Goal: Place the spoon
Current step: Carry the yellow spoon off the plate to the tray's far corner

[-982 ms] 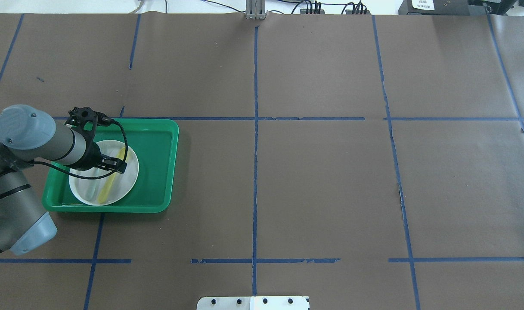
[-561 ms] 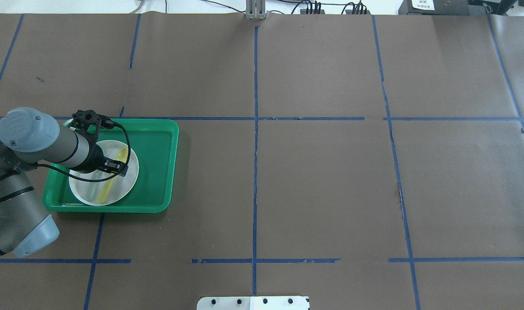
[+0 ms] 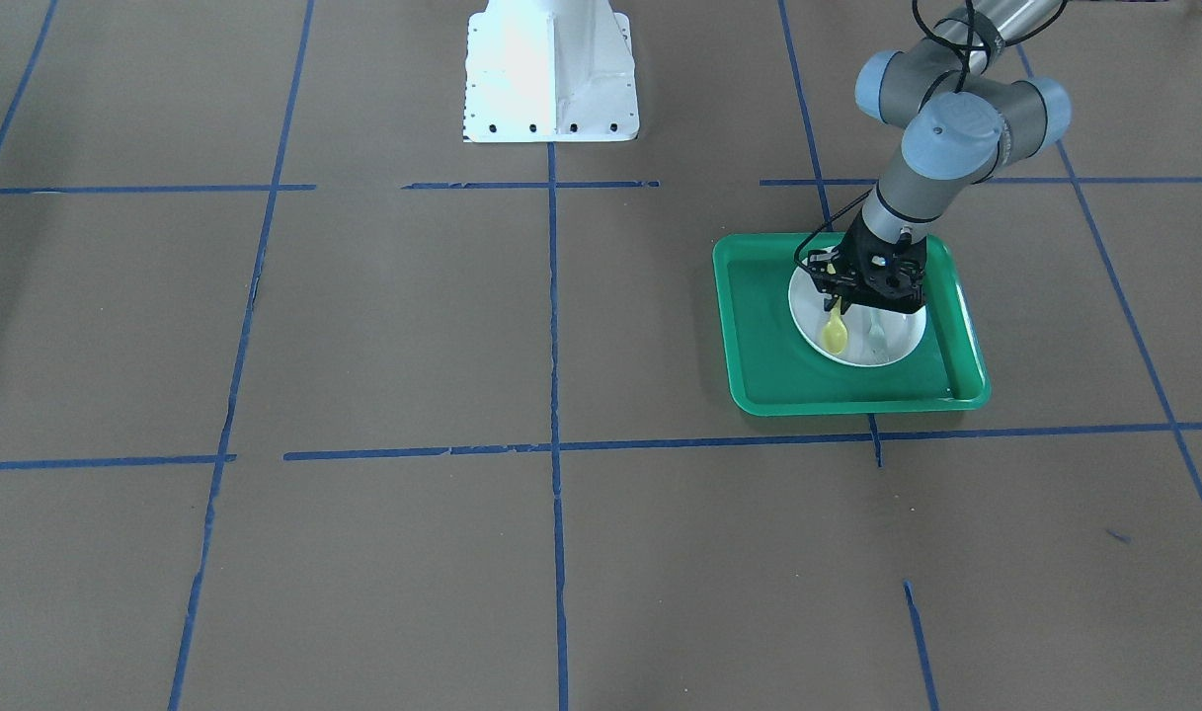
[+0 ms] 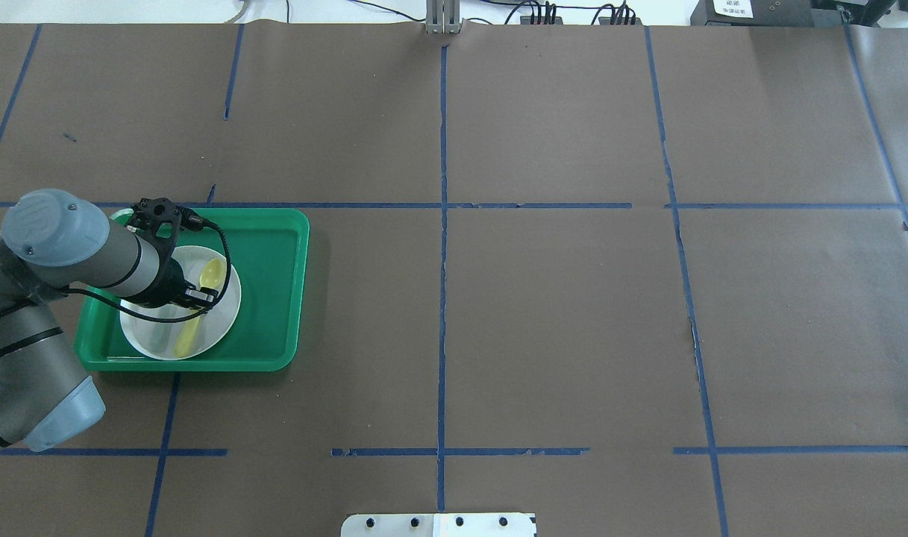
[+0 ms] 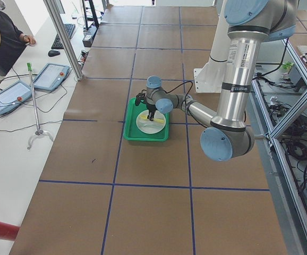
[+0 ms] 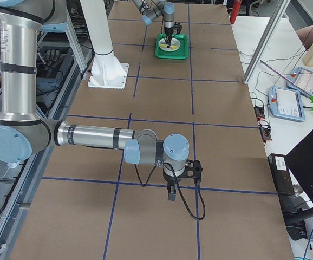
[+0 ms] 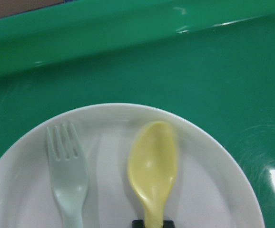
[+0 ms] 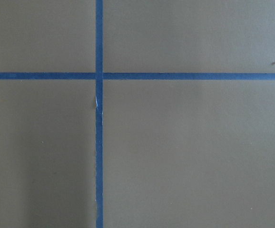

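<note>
The yellow spoon (image 4: 213, 274) lies lengthwise on the white plate (image 4: 226, 317) inside the green tray (image 4: 274, 283), with its bowl toward the far side. My left gripper (image 4: 198, 300) is down over the plate, and its jaws stand tight against the middle of the spoon's handle. In the left wrist view the spoon's bowl (image 7: 152, 161) shows just ahead of the gripper (image 7: 152, 223), on the plate (image 7: 213, 190). The front-facing view shows the spoon (image 3: 836, 336) under the gripper (image 3: 842, 296). My right gripper (image 6: 171, 192) hangs over bare table; I cannot tell whether it is open.
A pale grey-green fork (image 7: 68, 175) lies on the plate beside the spoon, parallel to it. The tray's raised rim (image 7: 128, 42) runs past the plate's far side. Brown paper with blue tape lines (image 4: 443, 224) covers the table.
My left gripper has come down onto the spoon's handle. The spoon's near end has shifted slightly to the right on the plate.
</note>
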### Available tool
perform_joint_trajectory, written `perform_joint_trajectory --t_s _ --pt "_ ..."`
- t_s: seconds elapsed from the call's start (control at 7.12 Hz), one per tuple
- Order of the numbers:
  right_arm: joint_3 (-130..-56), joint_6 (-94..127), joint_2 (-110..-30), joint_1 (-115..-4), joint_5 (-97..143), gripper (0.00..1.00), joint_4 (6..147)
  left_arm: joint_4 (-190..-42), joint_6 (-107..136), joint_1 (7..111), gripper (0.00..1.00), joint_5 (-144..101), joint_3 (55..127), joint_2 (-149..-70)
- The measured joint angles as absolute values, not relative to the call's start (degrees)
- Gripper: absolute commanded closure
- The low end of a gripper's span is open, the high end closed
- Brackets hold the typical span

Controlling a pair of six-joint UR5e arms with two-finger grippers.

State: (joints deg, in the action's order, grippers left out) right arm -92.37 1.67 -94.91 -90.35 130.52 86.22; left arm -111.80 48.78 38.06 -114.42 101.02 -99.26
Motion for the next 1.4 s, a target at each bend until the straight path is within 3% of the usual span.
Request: perform_joint_trajectory --t_s 0.56,0.98,1.12,1.26,1.4 --pt "-92.36 1.67 -94.89 -90.35 130.52 0.0 86.22 -104.11 60.21 39.98 1.0 -118.37 104.59 -105.6" --pt "-92.35 1.67 -94.88 -90.35 130.5 0.0 86.22 -103.49 65.29 39.85 1.0 -118.56 95.43 -112.88" --pt "-92.37 1.67 -94.91 -90.35 130.48 0.0 86.22 -103.56 65.47 39.78 0.8 -118.56 94.09 -113.56" --pt "-92.37 1.67 -94.92 -90.35 130.49 0.0 86.22 -103.65 65.34 39.75 0.34 -118.56 93.5 -113.8" --pt "-92.37 1.67 -94.92 -90.35 130.51 0.0 86.22 -103.77 65.02 39.73 0.19 -118.55 93.42 -113.85"
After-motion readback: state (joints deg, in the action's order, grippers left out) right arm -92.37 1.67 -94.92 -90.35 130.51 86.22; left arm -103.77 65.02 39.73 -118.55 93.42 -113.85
